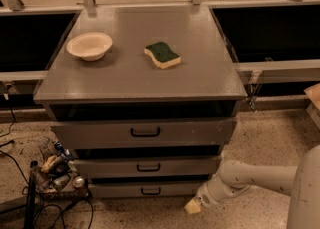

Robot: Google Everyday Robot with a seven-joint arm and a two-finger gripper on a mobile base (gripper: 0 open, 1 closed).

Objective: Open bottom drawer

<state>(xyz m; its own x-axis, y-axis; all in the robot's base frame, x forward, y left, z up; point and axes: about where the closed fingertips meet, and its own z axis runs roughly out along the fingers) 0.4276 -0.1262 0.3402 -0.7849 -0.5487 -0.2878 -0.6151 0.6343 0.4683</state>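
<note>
Cream gripper [193,206] hovers near the floor, just in front of the right end of the bottom drawer [115,190], which sits closed, lowest of three; its grip is impossible to judge. Likely the approach step; next, swing left onto the drawer's black handle [150,191].

The gripper [194,206] sits at 5 o'clock, just in front of the bottom drawer [150,190], whose inside is hidden. The arm [260,178] runs off the frame at 4 o'clock. Clutter [55,170] at 8 o'clock is too blurred to name.
</note>
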